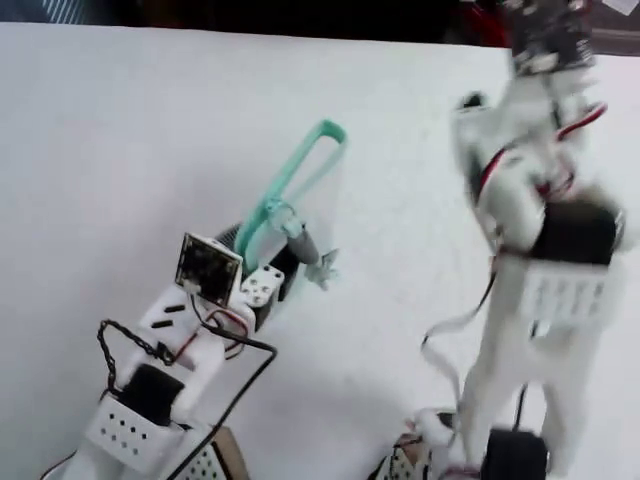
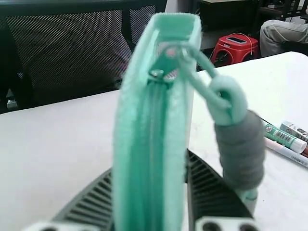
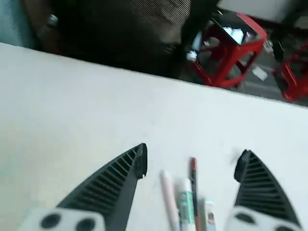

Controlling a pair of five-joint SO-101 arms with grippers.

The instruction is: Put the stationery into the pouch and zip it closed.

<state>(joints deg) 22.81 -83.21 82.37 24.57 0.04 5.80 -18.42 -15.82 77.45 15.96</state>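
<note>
The teal pouch [image 1: 290,185] stands on its edge on the white table, and my left gripper [image 1: 262,250] is shut on its near end. In the left wrist view the pouch [image 2: 151,139] rises between the two dark fingers, zipper edge facing the camera. A teal pull loop with a grey wrapped tab [image 2: 238,144] hangs off the slider at the top. Several pens and markers [image 2: 288,140] lie on the table beyond it. My right gripper [image 3: 193,154] hangs open over those pens [image 3: 185,204], one finger on each side, touching none of them.
The right arm [image 1: 545,230] stands tall at the table's right side. The table's far edge [image 3: 159,79] runs close behind the pens, with red stools [image 3: 228,45] and a dark mesh chair [image 2: 62,53] past it. Bare table [image 1: 120,140] lies left of the pouch.
</note>
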